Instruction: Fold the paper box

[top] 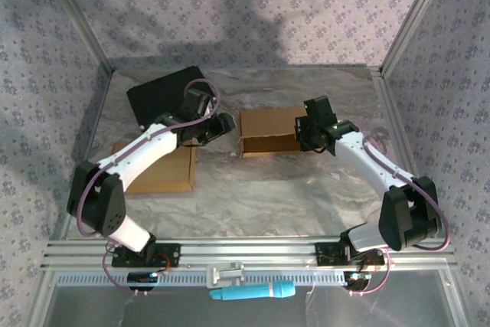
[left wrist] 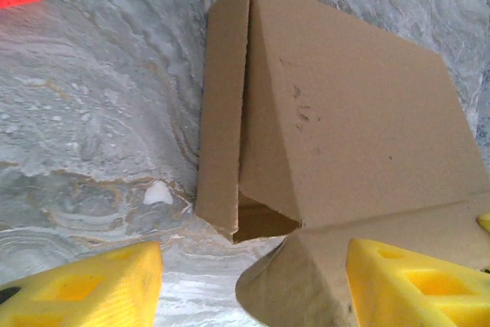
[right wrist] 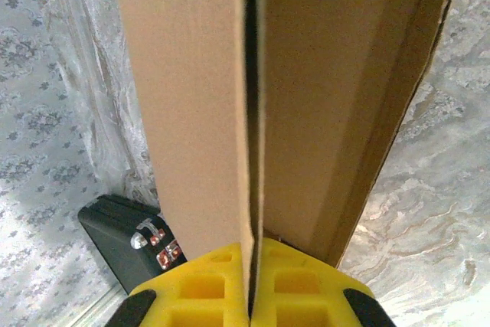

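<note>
Spreading under both arms, the marbled table (top: 260, 197) carries a flat cardboard sheet (top: 172, 174) beneath the left arm, a black case (top: 157, 93) at the back left, and the paper box (top: 268, 124) near the middle, partly folded and plain brown. The right gripper (right wrist: 251, 258) is pinched tight on an upright wall at the box's right end, its yellow fingers (right wrist: 207, 281) meeting on the card. The left gripper (left wrist: 253, 281) hangs at the box's left end, jaws standing apart with a rounded flap (left wrist: 295, 277) between them; whether they touch it cannot be told.
</note>
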You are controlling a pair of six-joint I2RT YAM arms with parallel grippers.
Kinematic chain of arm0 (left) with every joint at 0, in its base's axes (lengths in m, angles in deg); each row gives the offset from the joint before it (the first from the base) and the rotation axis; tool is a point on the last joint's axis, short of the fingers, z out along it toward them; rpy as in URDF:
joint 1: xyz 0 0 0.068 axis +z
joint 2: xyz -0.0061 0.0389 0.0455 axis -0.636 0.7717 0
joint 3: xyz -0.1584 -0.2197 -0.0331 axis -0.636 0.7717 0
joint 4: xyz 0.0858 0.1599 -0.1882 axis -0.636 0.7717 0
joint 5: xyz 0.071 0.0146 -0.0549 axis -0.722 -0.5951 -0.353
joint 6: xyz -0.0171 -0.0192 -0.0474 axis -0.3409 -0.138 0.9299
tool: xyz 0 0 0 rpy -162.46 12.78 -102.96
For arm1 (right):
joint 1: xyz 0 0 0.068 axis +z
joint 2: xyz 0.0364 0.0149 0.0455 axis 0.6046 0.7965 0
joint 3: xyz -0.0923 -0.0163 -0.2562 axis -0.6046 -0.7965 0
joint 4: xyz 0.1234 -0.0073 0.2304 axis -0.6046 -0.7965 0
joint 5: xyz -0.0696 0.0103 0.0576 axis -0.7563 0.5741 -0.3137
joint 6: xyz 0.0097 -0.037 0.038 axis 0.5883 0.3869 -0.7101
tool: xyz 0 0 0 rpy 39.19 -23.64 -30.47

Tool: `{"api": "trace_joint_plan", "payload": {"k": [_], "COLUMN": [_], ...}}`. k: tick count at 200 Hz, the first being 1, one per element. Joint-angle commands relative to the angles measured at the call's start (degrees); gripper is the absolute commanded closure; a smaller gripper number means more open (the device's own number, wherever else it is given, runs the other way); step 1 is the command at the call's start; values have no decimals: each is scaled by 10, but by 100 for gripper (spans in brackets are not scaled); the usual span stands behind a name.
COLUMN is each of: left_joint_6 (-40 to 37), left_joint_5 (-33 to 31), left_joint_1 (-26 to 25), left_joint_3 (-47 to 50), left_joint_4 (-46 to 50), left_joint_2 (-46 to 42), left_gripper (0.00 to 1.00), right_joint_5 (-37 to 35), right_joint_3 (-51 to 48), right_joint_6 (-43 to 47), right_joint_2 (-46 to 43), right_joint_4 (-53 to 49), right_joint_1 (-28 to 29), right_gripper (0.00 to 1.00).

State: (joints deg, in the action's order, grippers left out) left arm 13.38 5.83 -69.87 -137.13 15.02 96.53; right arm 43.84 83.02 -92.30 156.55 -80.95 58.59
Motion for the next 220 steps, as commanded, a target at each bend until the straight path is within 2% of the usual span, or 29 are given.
{"api": "trace_joint_plan", "payload": {"k": [1, 93, 118, 158, 177, 220], "left_joint_6": [16, -12, -18, -30, -34, -48], "left_joint_5": [42, 69, 77, 64, 57, 41], "left_joint_1": [0, -6, -12, -22, -26, -27], "left_joint_3": [-26, -36, -35, -43, -39, -27], "left_joint_4": [-21, -21, -36, -27, -33, -33], "left_joint_2": [22, 85, 104, 134, 145, 155], "left_gripper": [36, 36, 37, 44, 49, 56], "right_joint_5": [11, 22, 29, 46, 56, 54], "right_joint_3": [-14, -37, -37, -28, -12, 83], "right_joint_6": [27, 62, 65, 89, 118, 305], "right_joint_2": [-3, 19, 24, 27, 27, -17], "right_joint_4": [0, -9, -21, -54, -91, -238], "right_joint_1": [-4, -10, -12, -21, -28, -65], "right_gripper": [100, 100, 94, 78, 66, 40]}}
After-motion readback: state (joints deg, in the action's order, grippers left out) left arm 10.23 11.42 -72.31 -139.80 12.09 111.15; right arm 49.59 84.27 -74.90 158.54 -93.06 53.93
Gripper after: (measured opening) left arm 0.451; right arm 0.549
